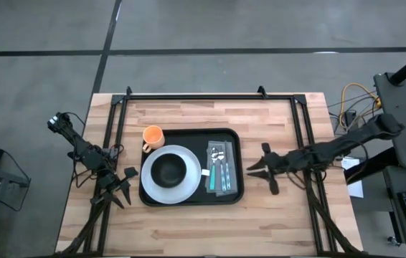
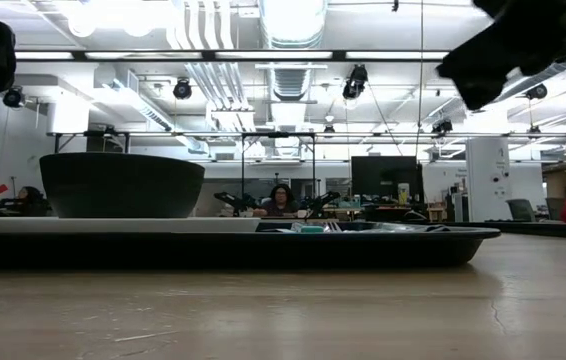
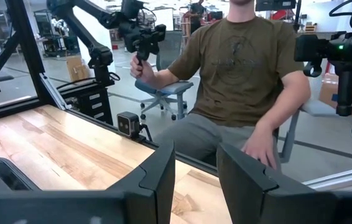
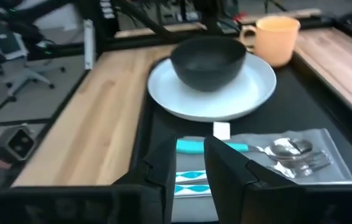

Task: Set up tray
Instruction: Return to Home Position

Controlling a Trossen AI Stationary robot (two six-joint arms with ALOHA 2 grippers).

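The black tray (image 1: 189, 140) lies flat at the middle of the table, also seen in the low view (image 2: 383, 243). On it a white plate (image 1: 191, 183) carries a black bowl (image 1: 168, 170), with an orange cup (image 1: 153, 135) at the tray's far left corner. Cutlery on a grey napkin (image 1: 221, 168) fills the right part. My left gripper (image 1: 123, 188) hovers open left of the tray, pointing toward the near edge. My right gripper (image 1: 255, 170) hovers open just right of the tray, pointing at it; its wrist view shows bowl (image 4: 208, 61), cup (image 4: 277, 37) and cutlery (image 4: 288, 152).
A black frame (image 1: 189, 95) runs along the far edge and down both sides of the wooden table. A small camera (image 3: 128, 123) sits at the near edge, and a person (image 3: 244, 74) sits beyond it. Bare wood (image 1: 189, 229) lies near of the tray.
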